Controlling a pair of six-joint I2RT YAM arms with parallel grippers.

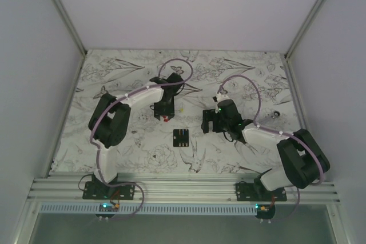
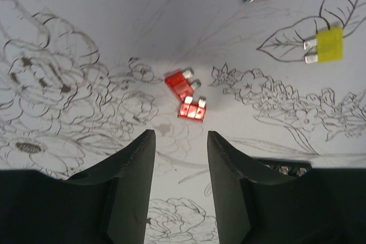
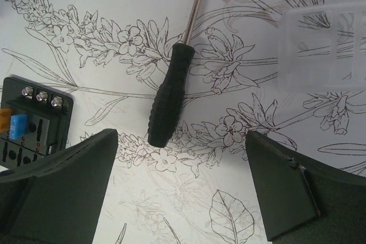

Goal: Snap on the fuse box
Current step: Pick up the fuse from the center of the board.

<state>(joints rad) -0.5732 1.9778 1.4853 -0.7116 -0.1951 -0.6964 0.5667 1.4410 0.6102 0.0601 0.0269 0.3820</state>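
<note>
**First onlooker:** Fuses, is that what it's after? Two red fuses (image 2: 183, 84) lie mid-frame, just ahead of the left gripper (image 2: 180, 141), whose jaws are apart and empty.

**Second onlooker:** Where's the fuse box (image 1: 181, 137)?

**First onlooker:** Centre of the overhead view, between the arms. The right gripper (image 3: 182, 141) hangs wide and empty over a screwdriver (image 3: 170, 95), with a translucent cover (image 3: 323, 47) at upper right.

**Second onlooker:** What comes next?

**First onlooker:** I'd guess it lowers, pinches one red fuse squarely, then finds a free slot.
</note>
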